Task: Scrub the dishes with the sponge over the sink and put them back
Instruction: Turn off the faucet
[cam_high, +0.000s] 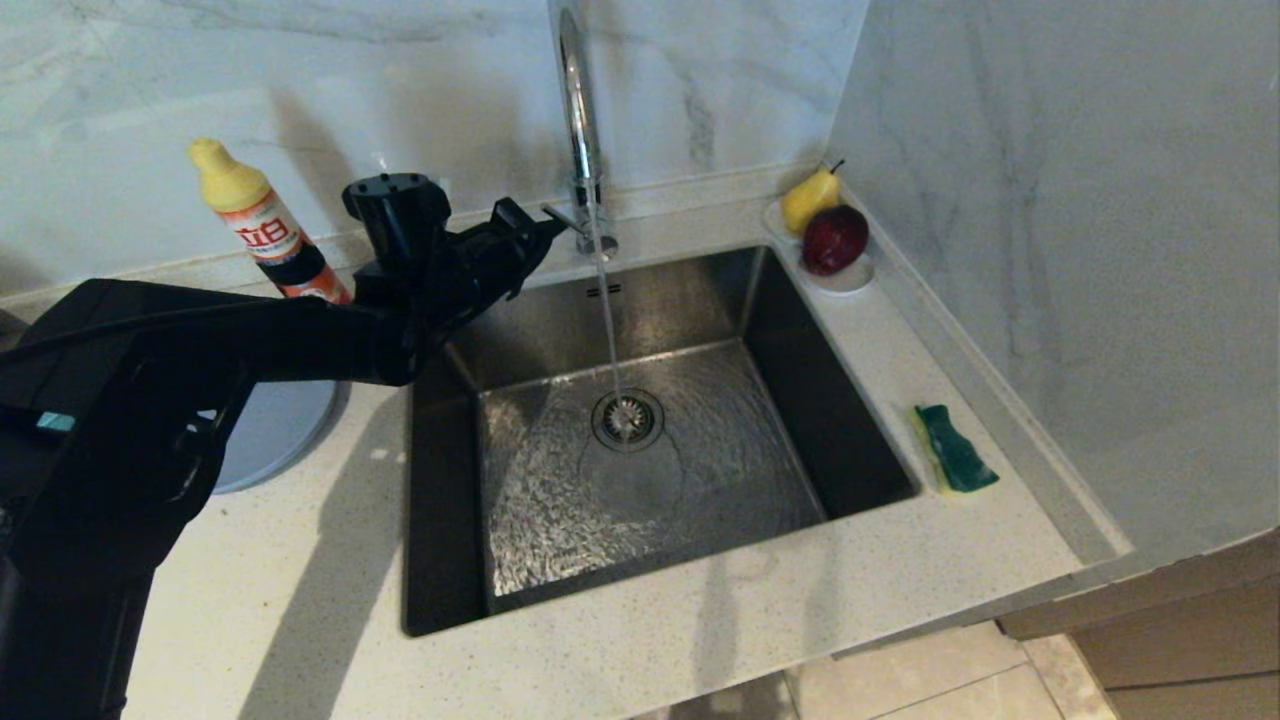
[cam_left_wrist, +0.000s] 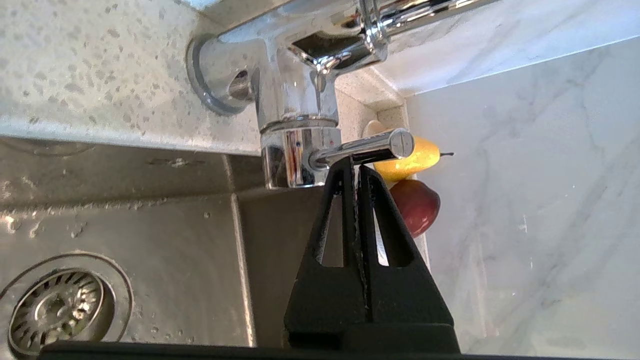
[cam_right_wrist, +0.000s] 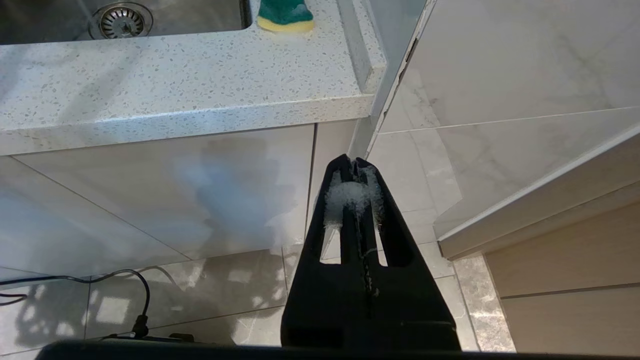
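Speckled white countertop (cam_high: 700, 640). Sink (cam_high: 640, 470): stainless basin, water running from chrome tap (cam_high: 580, 130) onto drain strainer (cam_high: 627, 418). Grey-blue plate (cam_high: 275, 425): counter's left side, partly under the left arm. Left gripper (cam_left_wrist: 356, 167): fingers pressed together, holding nothing, tips at tap lever (cam_left_wrist: 370, 147). Right gripper (cam_right_wrist: 356, 162): narrow, empty, above counter's front edge. Detergent bottle (cam_high: 262, 225): back-left edge. Sponge (cam_high: 953, 448): counter's right edge, beside sink. Saucer (cam_high: 850, 275) with pear (cam_high: 808, 198), red fruit (cam_high: 833, 238): back-right corner.

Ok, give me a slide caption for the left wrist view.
Shut left gripper pressed against the chrome tap's lever above the sink, pear and red apple behind.
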